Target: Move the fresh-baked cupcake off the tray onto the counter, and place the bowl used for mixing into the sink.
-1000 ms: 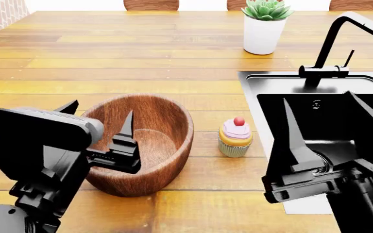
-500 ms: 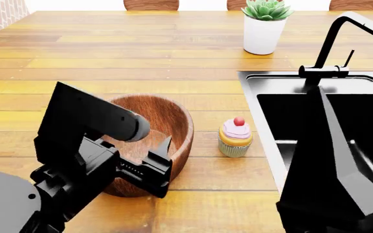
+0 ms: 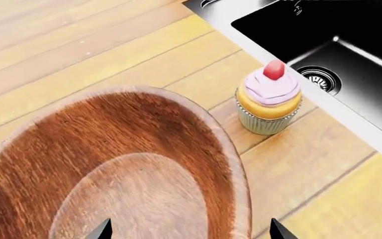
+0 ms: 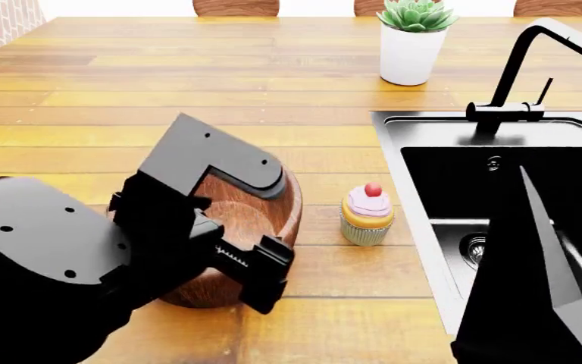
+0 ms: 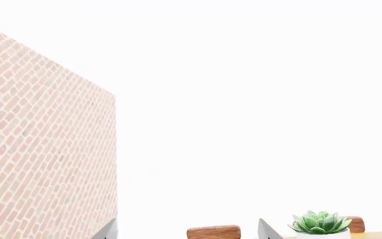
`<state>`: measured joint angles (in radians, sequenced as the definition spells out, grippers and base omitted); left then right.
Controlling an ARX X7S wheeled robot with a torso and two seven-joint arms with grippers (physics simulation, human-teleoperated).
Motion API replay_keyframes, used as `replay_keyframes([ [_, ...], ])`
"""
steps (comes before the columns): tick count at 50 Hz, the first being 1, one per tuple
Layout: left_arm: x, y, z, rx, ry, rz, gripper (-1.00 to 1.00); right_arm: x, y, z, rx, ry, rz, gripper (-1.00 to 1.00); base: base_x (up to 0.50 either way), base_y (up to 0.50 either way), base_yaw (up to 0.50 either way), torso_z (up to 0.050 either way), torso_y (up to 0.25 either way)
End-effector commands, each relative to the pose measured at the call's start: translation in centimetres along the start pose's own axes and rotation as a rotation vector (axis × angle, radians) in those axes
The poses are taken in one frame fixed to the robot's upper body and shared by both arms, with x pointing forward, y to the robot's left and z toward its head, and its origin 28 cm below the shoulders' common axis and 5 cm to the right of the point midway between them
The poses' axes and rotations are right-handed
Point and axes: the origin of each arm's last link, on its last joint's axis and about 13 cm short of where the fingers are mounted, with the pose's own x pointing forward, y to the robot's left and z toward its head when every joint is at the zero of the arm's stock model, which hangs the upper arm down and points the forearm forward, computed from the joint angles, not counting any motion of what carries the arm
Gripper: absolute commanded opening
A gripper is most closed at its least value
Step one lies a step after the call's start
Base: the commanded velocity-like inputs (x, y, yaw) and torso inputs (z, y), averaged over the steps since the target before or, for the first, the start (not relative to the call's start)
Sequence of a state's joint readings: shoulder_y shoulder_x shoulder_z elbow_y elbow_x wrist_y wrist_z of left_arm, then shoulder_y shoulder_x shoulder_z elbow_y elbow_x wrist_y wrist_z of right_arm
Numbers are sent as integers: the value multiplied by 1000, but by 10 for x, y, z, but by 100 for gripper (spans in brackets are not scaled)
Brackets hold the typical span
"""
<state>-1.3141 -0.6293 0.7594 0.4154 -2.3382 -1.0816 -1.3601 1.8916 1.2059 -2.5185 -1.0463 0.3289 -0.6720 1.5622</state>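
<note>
While L arm bends over bowl [image 4: 270, 205] | L tool [image 3: 187, 230] wide | R tool [image 5: 187, 230] wide, aimed up

Cupcake [image 4: 368, 214] stands between bowl [image 4: 276, 205] and sink [image 4: 412, 178]

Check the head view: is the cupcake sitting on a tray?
No. The cupcake stands directly on the wooden counter, between the bowl and the sink.

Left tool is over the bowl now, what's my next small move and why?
Probably lower the left tool onto the bowl rim and close. Its tips straddle the rim nearest the cupcake, apart and gripping nothing; the bowl sits on the counter, not in the sink.
</note>
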Motion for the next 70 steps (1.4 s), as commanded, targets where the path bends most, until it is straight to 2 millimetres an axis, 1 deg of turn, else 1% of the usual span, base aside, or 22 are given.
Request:
replay_keyframes([
  [1, 10, 0, 8, 35, 70, -20, 100, -5, 3, -4, 43, 26, -1, 100, 0, 0, 0, 0, 0],
  [12, 22, 2, 11, 47, 106, -42, 100, -7, 2, -3, 33, 19, -2, 100, 0, 0, 0, 0, 0],
  [14, 26, 3, 10, 53, 144, -53, 100, -7, 0, -1, 31, 11, -14, 100, 0, 0, 0, 0, 0],
  [19, 32, 4, 9, 70, 194, -67, 100, -7, 2, -4, 29, 21, -11, 100, 0, 0, 0, 0, 0],
  [24, 35, 6, 10, 85, 207, -57, 100, -6, 2, -6, 28, 30, -11, 100, 0, 0, 0, 0, 0],
  [30, 39, 4, 10, 87, 226, -77, 100, -8, -1, -2, 17, 11, -35, 100, 0, 0, 0, 0, 0],
  [42, 48, -3, 12, 118, 242, -129, 100, -10, -1, -2, 14, 9, -19, 100, 0, 0, 0, 0, 0],
  [49, 56, -4, 2, 112, 271, -154, 100, -9, 0, -3, 6, 11, 0, 100, 0, 0, 0, 0, 0],
  [58, 58, -5, 2, 104, 290, -154, 100, -10, 0, -4, 9, 17, 3, 100, 0, 0, 0, 0, 0],
  [70, 65, -4, -7, 72, 318, -139, 100, -10, 1, -5, 9, 20, 3, 100, 0, 0, 0, 0, 0],
])
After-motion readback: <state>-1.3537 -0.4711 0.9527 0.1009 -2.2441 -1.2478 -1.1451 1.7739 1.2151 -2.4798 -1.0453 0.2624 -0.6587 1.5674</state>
